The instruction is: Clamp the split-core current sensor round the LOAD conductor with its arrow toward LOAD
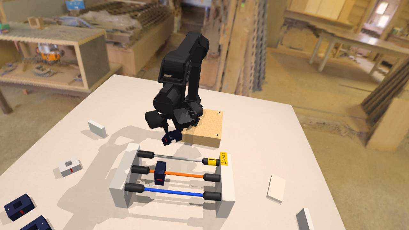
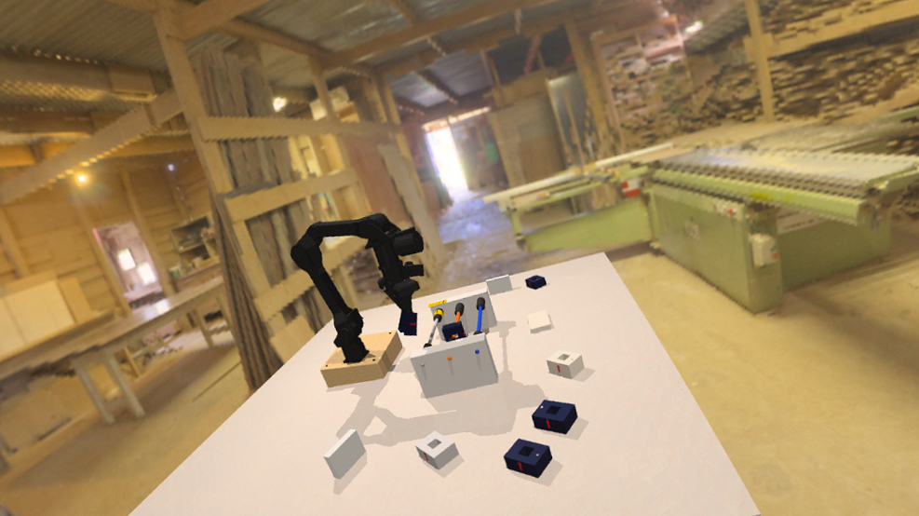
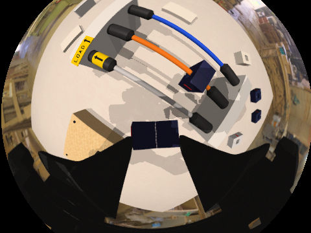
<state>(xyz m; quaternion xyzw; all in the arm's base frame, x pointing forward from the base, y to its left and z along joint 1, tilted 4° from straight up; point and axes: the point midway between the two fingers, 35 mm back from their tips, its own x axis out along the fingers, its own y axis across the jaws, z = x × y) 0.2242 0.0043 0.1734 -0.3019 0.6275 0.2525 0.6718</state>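
Gripping boxy navy sensor (image 1: 172, 136) (image 2: 408, 324) (image 3: 155, 134), black angular gripper (image 1: 171, 133) (image 2: 406, 315) (image 3: 155, 140); smooth grey conductor (image 1: 178, 157) (image 2: 433, 331) (image 3: 147, 85).

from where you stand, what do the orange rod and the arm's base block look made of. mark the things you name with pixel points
Orange rod (image 1: 184, 174) (image 3: 162, 52): probably coated metal or plastic, smooth, evenly coloured.
Base block (image 1: 212, 124) (image 2: 342, 373) (image 3: 78, 139): seemingly wood, unpainted, with a tan, mottled surface.

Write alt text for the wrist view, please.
Black gripper fingers grip a dark blue sensor. Beyond it, white, orange and blue conductors span two grey blocks; a yellow LOAD marker stands beside the white one.
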